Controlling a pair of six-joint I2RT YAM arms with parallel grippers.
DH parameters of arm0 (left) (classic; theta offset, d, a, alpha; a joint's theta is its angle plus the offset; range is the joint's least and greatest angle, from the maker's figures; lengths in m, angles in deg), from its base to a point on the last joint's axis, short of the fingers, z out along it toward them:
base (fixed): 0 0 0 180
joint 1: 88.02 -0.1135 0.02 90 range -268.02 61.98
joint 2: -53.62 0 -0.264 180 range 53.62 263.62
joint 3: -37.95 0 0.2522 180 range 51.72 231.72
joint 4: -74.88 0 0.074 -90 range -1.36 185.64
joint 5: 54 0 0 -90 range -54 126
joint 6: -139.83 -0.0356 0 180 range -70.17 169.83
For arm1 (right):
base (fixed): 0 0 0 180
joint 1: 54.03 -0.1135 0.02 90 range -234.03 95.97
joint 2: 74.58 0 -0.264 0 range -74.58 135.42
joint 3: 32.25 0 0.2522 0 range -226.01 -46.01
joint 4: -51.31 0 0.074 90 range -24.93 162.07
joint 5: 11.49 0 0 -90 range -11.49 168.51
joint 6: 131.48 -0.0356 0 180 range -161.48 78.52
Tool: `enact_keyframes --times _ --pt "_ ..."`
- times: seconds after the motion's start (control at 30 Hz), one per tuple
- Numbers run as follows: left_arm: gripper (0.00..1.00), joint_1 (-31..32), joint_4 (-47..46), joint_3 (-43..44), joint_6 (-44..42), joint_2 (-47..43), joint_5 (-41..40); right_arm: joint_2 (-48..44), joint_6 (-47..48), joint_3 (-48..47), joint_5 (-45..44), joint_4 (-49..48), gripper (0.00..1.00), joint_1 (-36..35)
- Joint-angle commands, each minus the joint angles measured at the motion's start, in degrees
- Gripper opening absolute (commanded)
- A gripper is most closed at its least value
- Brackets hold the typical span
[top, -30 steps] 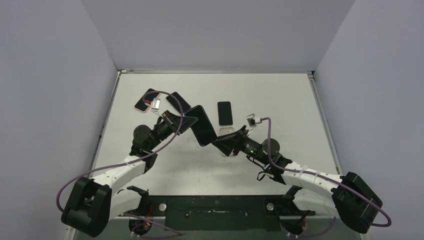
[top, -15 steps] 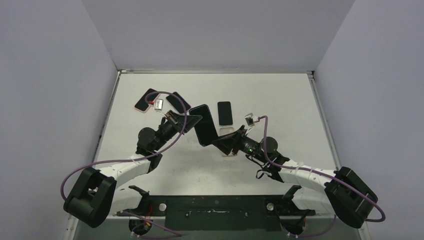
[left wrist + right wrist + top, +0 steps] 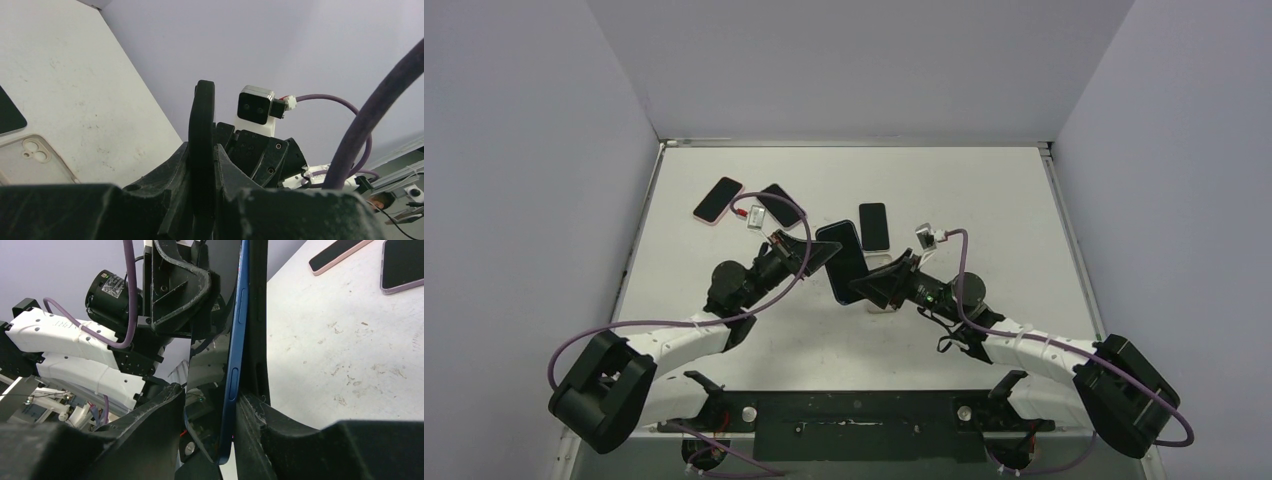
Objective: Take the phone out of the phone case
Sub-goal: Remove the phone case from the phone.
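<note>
A dark phone (image 3: pixel 844 262) in a black phone case hangs tilted above the table's middle between both arms. My left gripper (image 3: pixel 820 254) is shut on its left edge; in the left wrist view the black case rim (image 3: pixel 201 130) stands upright, pinched between the fingers of the left gripper (image 3: pixel 202 165). My right gripper (image 3: pixel 870 284) straddles the phone's other end. In the right wrist view the phone's blue side (image 3: pixel 235 365) and the black case (image 3: pixel 257 315) lean against the right finger, while the left finger stands apart with a gap. The right gripper (image 3: pixel 210 410) is open.
A pink-edged phone (image 3: pixel 717 200) and a dark phone (image 3: pixel 776 205) lie at the back left, another phone (image 3: pixel 874 225) behind the grippers. An empty clear case (image 3: pixel 35 160) lies on the table under the held phone. Purple cables loop over both arms.
The left arm has carried the phone to the right and a little nearer. The right gripper's jaws have narrowed around the phone's end.
</note>
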Motion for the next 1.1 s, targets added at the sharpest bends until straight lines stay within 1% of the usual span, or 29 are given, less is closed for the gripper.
enact_keyframes --times 0.0,0.2,0.27,0.3,0.4,0.43,0.6,0.73,0.87,0.97,1.07 --pt "0.0 3.4 4.3 0.3 -5.8 -1.0 -0.6 -0.7 -0.9 -4.3 2.5 -8.4 0.36 -0.4" --pt "0.0 3.6 3.9 1.0 -6.6 0.7 -0.5 1.6 -2.1 -4.6 5.1 -11.5 0.3 -0.2" --pt "0.0 3.6 3.5 1.3 -6.6 1.1 0.0 2.5 -2.7 -4.4 5.7 -12.9 0.26 0.0" --pt "0.0 3.5 3.5 1.3 -6.7 1.3 0.2 2.9 -3.1 -4.2 6.0 -13.6 0.22 0.2" --pt "0.0 3.1 3.5 1.1 -7.4 1.1 0.4 3.6 -4.3 -3.3 6.2 -15.5 0.05 1.4" --pt "0.05 3.0 3.5 1.0 -8.0 0.8 0.5 3.5 -4.6 -2.9 6.2 -15.8 0.0 1.8" --pt "0.31 1.7 3.9 -0.8 -9.6 -1.4 0.2 2.6 -4.8 -2.1 6.4 -15.0 0.0 3.0" --pt "0.49 0.1 3.3 -2.5 -10.1 -3.2 0.7 1.6 -5.1 -1.7 6.4 -13.9 0.0 3.9" --pt "0.58 -2.6 2.2 -5.0 -10.3 -4.9 2.7 0.4 -6.1 -0.8 6.2 -13.4 0.0 4.9" --pt "0.61 -4.7 1.1 -7.0 -9.8 -6.7 4.7 -0.7 -7.2 0.1 5.8 -12.6 0.0 6.0" --pt "0.62 -5.2 1.9 -8.2 -10.9 -8.7 6.0 -1.6 -8.2 0.5 5.6 -12.3 0.0 6.7"
